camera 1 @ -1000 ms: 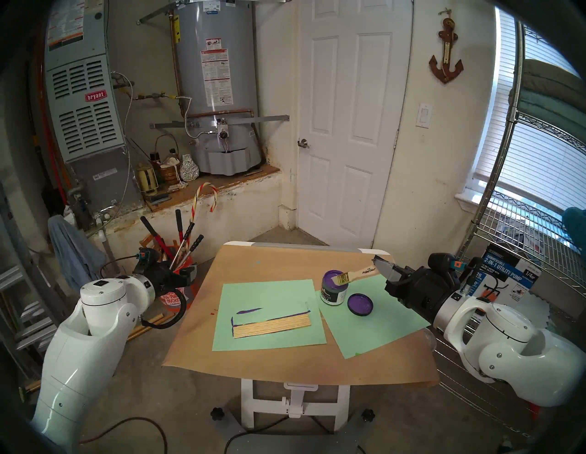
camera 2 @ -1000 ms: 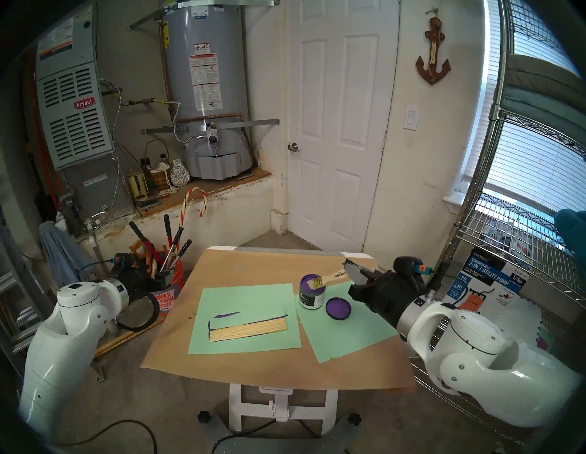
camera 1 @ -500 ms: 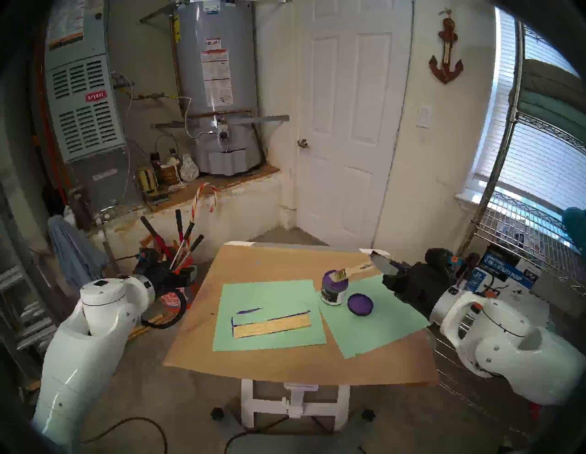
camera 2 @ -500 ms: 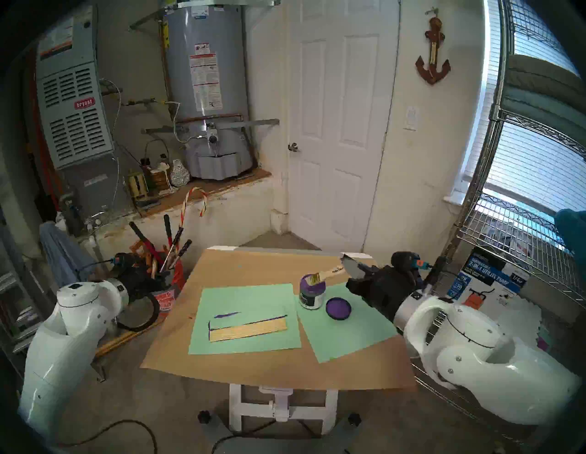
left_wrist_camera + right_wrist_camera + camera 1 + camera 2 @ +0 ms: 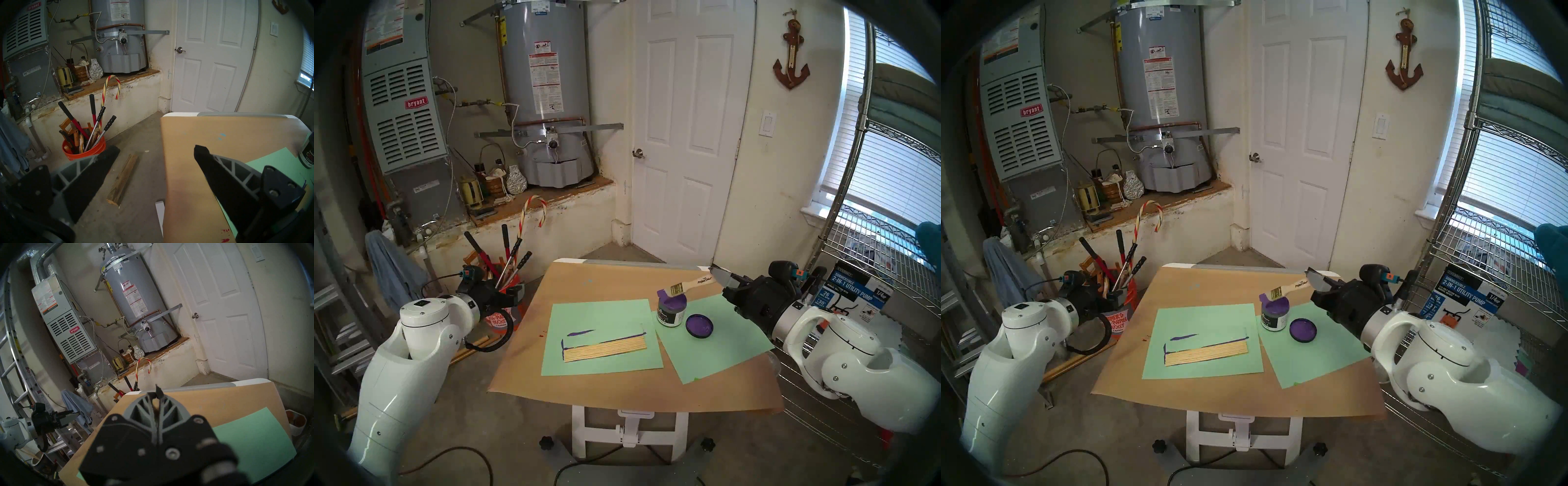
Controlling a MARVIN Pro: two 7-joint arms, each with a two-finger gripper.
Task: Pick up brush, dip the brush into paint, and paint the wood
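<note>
**Loaded brush held over the open paint jar**

The brush (image 5: 683,287) hung just above the paint (image 5: 671,309), its purple-wet bristles over the jar's rim at about ten o'clock of the mouth and its pale lettered handle running up toward two o'clock. The right gripper (image 5: 719,275) was clamped on the far end of that handle, jaws closed around it (in the right wrist view the two fingers (image 5: 149,405) met at their tips, and the brush itself was hidden behind them). The jar stood open, purple to the brim, on the far corner of the right-hand green sheet (image 5: 717,342). Its lid (image 5: 699,325) lay flat beside it at about four o'clock, purple side up, near but not touching.

The wood (image 5: 605,348) lay at about eight o'clock from the jar, well apart, on the left-hand green sheet (image 5: 602,325). Its sticks showed bare tan, with purple lines on the paper along its far long edge and its left end, and a loose purple stroke on the paper beyond it. Both sheets rested on the brown paper (image 5: 619,387) covering the table (image 5: 629,427).

The left gripper (image 5: 154,152) hovered off the table's left edge at nine o'clock, above the floor, jaws wide open and empty, with an orange bucket (image 5: 83,151) of tools just beyond it.
</note>
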